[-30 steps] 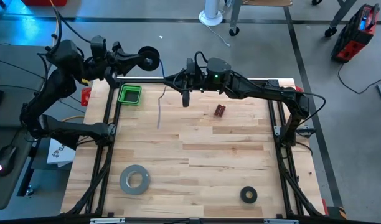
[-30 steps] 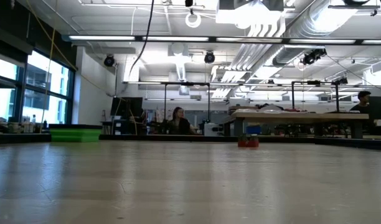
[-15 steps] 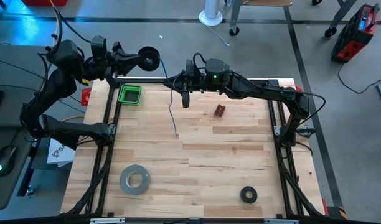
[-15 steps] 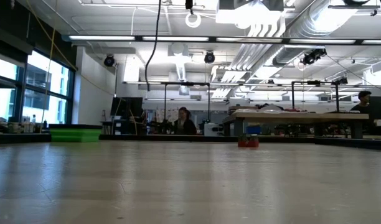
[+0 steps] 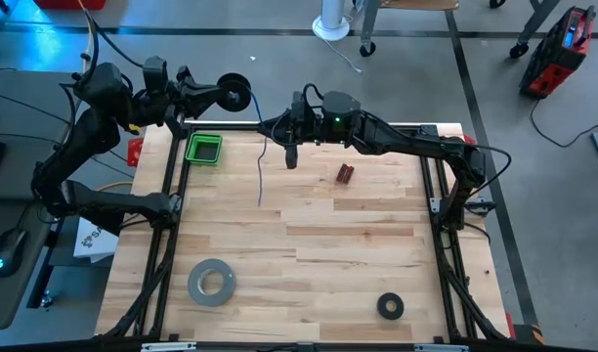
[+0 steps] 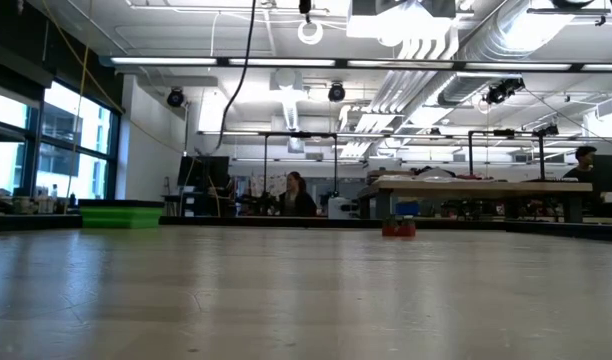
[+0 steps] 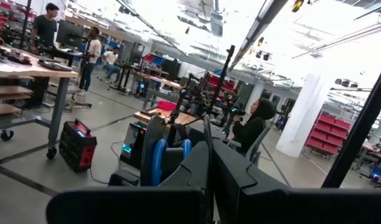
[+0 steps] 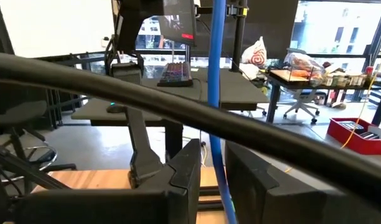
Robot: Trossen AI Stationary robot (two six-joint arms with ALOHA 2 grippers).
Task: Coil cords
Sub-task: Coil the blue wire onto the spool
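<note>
A small black round spool (image 5: 237,93) with blue cord wound on it (image 7: 158,163) is up beyond the table's far left corner, and my left gripper (image 5: 225,94) is shut on it. From the spool the thin blue cord (image 5: 260,176) runs to my right gripper (image 5: 270,128), which is part open around it above the table's far edge. Below that gripper the cord's tail hangs free. In the low view the cord (image 6: 241,80) shows as a dark line well above the tabletop. My left gripper holds the spool (image 7: 172,163) at its fingertips, coming level from the table's left; the fingers (image 7: 200,174) hide which part they are on. The spool is lifted clear, with its flat side facing the front. My right gripper has a single strand of the cord (image 8: 216,146) between its two fingers (image 8: 189,171). The fingers come level from the table's right and lie across the cord. The tail (image 5: 259,200) hangs slack below, clear of the table.
A green bin (image 5: 203,149) sits at the far left, a small red thing (image 5: 346,174) at the far middle. A large grey tape roll (image 5: 211,282) and a black ring (image 5: 390,306) lie near the front edge. Black frame rails (image 5: 172,176) run along both sides.
Both grippers have kept their places. The cord's hanging tail has swung toward the table's right and then partly back toward the left, while the part in my right gripper stayed put.
</note>
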